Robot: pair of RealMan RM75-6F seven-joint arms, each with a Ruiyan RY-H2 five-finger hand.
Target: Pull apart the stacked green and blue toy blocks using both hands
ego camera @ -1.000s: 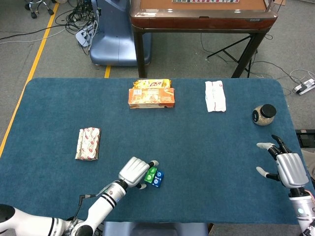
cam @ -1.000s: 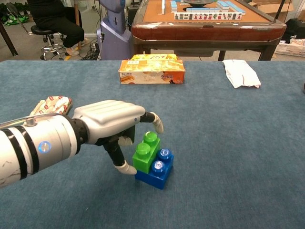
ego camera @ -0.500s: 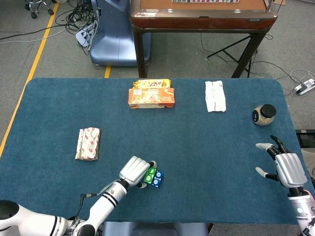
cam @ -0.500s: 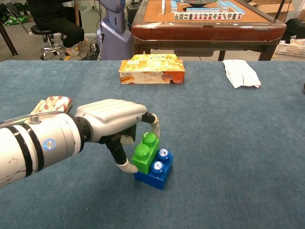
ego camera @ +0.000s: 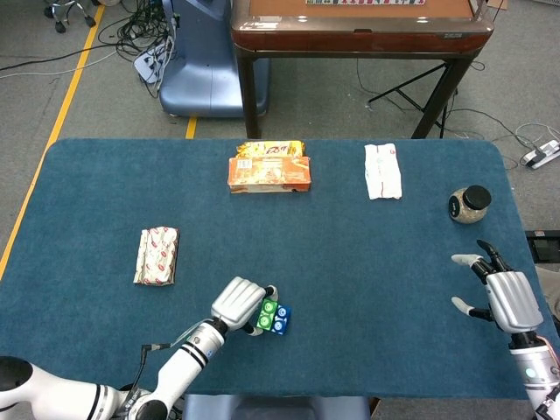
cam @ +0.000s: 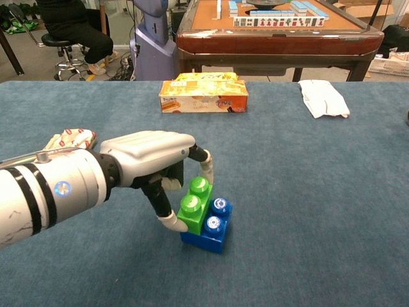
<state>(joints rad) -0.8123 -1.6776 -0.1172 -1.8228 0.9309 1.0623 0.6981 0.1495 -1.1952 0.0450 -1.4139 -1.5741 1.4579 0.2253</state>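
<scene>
A green block (cam: 193,206) sits stacked on a blue block (cam: 212,233) on the blue table cloth, near the front edge. In the head view the green block (ego camera: 265,316) and the blue block (ego camera: 281,319) show just right of my left hand (ego camera: 238,302). My left hand (cam: 150,160) pinches the green block, thumb on its near side and a finger curled over its far side. My right hand (ego camera: 503,297) hovers far off at the table's right edge, fingers spread and holding nothing; the chest view does not show it.
An orange snack box (ego camera: 269,166) lies at the back middle and a white cloth (ego camera: 382,171) to its right. A dark-lidded jar (ego camera: 470,204) stands at the far right. A wrapped packet (ego camera: 157,255) lies at the left.
My left hand's thumb and finger have closed in onto the green block, and the stack has shifted slightly. The right hand has drifted a little.
</scene>
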